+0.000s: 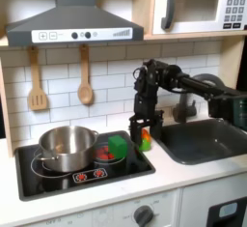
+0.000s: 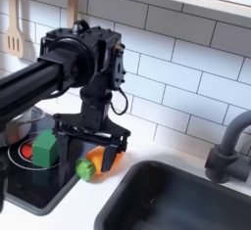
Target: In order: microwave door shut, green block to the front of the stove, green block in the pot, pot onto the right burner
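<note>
The microwave door (image 1: 198,7) is shut, its dark handle on the first exterior view's left side. The shiny pot (image 1: 66,146) stands on the left burner of the black stove (image 1: 58,178). The green block (image 1: 116,150) (image 2: 44,146) rests on the right burner (image 1: 104,156). In both exterior views my gripper (image 1: 142,127) (image 2: 93,144) hangs just right of the stove's edge. It points down, open, with nothing held. It is beside the green block and over an orange toy vegetable (image 2: 100,161).
A dark sink (image 1: 205,139) (image 2: 172,197) with a faucet (image 1: 184,105) (image 2: 231,148) lies to the right of the gripper in both exterior views. A wooden spatula (image 1: 36,84) and spoon (image 1: 85,79) hang on the tiled wall under the range hood (image 1: 72,23).
</note>
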